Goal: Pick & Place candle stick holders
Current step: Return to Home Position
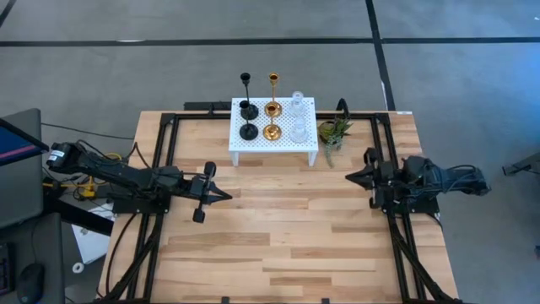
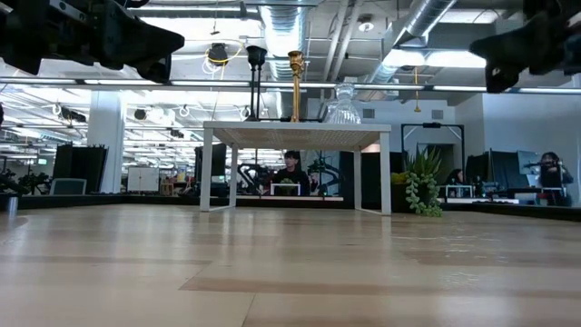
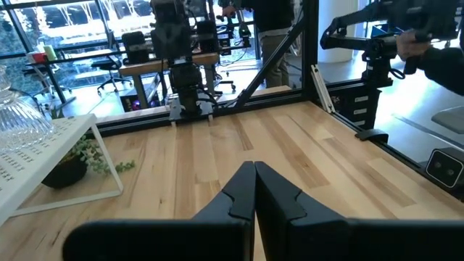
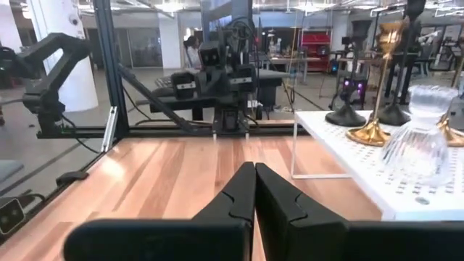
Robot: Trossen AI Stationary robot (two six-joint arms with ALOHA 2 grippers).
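Observation:
The candle stick holders stand by their round bases on the top of a white perforated stand at the table's far middle. There are two black ones, two gold ones and two clear glass ones. My left gripper hangs shut above the table's left half, pointing right, with nothing between its fingers. My right gripper hangs shut above the table's right half, pointing left, level with the stand's near right leg. Its wrist view shows a gold holder and a clear holder nearby.
A small green potted plant stands just right of the stand. Black frame rails run along the table's left, right and far edges. Bare wood lies between the grippers and toward the near edge. People sit at desks in the room beyond.

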